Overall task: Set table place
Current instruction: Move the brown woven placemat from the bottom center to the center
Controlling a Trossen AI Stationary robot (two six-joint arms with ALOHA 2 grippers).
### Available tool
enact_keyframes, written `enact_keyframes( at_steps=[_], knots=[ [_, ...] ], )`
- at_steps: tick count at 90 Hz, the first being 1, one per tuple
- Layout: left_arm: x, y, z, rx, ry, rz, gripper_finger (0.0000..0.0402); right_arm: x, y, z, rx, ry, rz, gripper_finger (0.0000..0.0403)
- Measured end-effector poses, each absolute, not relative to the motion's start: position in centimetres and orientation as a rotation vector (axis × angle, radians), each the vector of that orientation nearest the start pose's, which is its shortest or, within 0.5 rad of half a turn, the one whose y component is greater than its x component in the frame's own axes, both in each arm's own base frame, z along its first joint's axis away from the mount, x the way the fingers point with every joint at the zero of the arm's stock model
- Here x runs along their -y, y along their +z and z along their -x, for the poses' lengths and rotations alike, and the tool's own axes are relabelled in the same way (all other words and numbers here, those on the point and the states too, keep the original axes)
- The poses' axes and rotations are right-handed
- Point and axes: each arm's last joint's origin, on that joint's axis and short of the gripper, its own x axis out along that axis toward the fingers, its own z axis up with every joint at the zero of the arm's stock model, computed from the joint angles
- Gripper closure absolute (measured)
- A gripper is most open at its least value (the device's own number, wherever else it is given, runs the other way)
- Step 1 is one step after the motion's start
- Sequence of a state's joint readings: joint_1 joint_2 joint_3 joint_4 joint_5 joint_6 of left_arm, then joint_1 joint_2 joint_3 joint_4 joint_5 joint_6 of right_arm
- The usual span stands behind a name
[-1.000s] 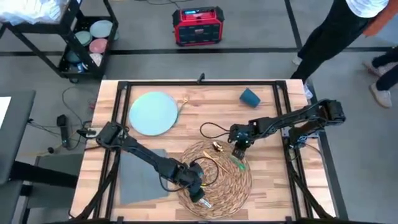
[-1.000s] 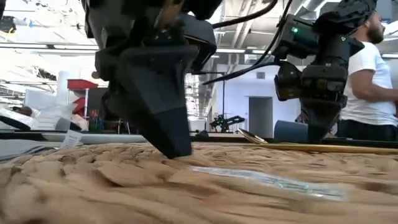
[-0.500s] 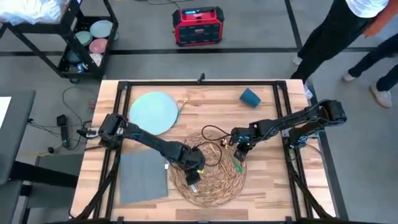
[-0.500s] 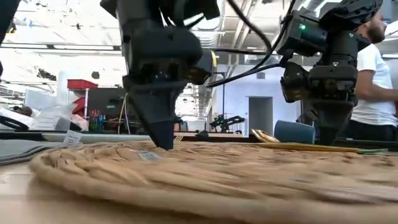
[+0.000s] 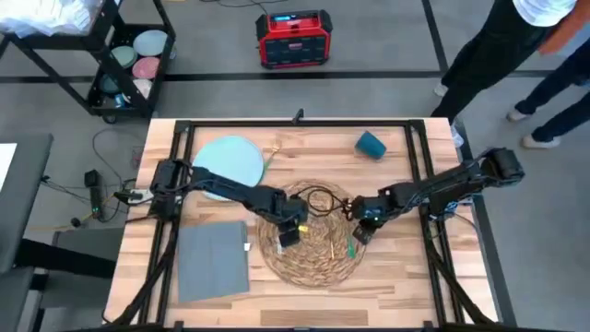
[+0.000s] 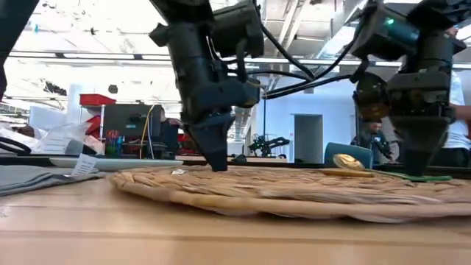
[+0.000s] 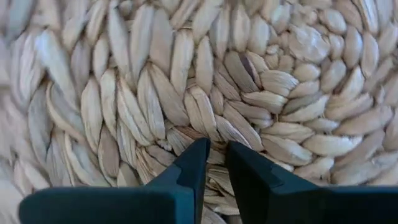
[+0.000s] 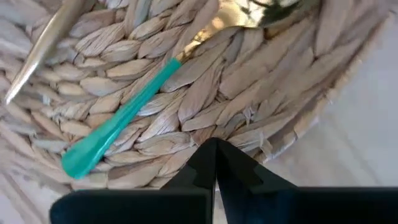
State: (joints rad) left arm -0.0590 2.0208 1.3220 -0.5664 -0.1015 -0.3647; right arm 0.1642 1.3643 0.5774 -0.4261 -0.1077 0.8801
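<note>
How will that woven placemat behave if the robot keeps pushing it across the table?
The woven placemat probably slides as one piece: it lies flat, broad and low on the wooden table. Its thick braided weave looks semi-stiff, so it may flex slightly. The gold spoon with the green handle lies loose on it and might shift.

high: overhead | low: table-level | wrists: close | shared: placemat (image 5: 309, 242)

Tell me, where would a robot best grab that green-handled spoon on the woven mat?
Probably the green handle, taken from straight above with jaws across its width: the spoon lies flat on the placemat, and the handle is straight and slim.
</note>
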Motion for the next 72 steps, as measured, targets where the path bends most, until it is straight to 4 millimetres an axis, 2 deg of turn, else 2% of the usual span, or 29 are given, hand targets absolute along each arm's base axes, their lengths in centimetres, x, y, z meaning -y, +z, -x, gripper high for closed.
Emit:
enact_keyframes(
  at_steps=[25, 43, 50, 62, 72],
  knots=[
    [2.0, 14.1, -39.3, -1.231, 0.244, 0.230, 0.0350, -3.8, 14.6, -20.9, -1.152, -0.360, -0.747, 0.0403],
    [2.2, 16.3, -40.0, -1.249, 0.196, 0.195, 0.0350, -3.6, 16.3, -20.5, -1.062, -0.360, -0.784, 0.0403],
    [2.0, 17.8, -40.0, -1.232, 0.190, 0.178, 0.0350, -3.4, 17.1, -20.3, -1.009, -0.360, -0.804, 0.0403],
    [1.1, 20.2, -38.7, -1.257, 0.212, 0.148, 0.0350, -2.8, 18.3, -19.7, -0.932, -0.383, -0.828, 0.0403],
    [0.1, 21.4, -36.8, -1.344, 0.343, 0.049, 0.0350, -2.3, 19.1, -19.1, -0.880, -0.425, -0.834, 0.0403]
  ],
)
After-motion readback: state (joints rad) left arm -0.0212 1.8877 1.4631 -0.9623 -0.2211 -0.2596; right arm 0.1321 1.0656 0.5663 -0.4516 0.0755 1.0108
